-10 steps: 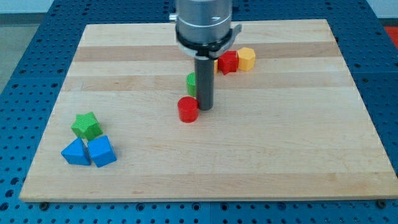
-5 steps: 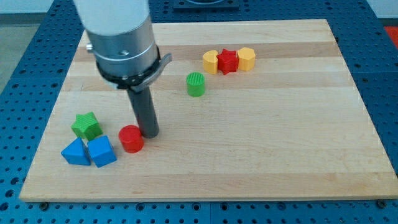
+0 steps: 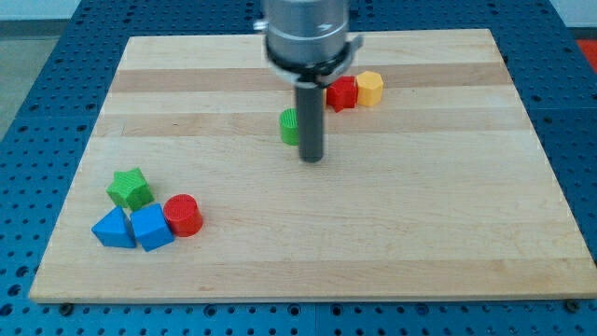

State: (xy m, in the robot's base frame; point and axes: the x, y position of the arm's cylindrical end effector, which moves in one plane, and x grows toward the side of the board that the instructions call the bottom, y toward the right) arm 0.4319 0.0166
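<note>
My tip (image 3: 312, 158) rests on the board near its middle, just right of and below a green cylinder (image 3: 290, 126) that the rod partly hides. It is close to that cylinder; contact cannot be made out. A red cylinder (image 3: 184, 214) lies at the lower left, against a blue cube (image 3: 151, 228). Beside them sit a blue triangular block (image 3: 113, 229) and a green star (image 3: 130, 189). Behind the rod at the upper right are a red star-like block (image 3: 342, 92) and a yellow hexagonal block (image 3: 370, 87).
The wooden board (image 3: 448, 187) lies on a blue perforated table (image 3: 28, 140). The arm's wide metal body (image 3: 306, 33) hangs over the board's top middle and hides what is behind it.
The tip pushed the red cylinder from the middle down-left to the blue cube, then swung back to the middle beside the green cylinder. A yellow block left of the red star is now hidden.
</note>
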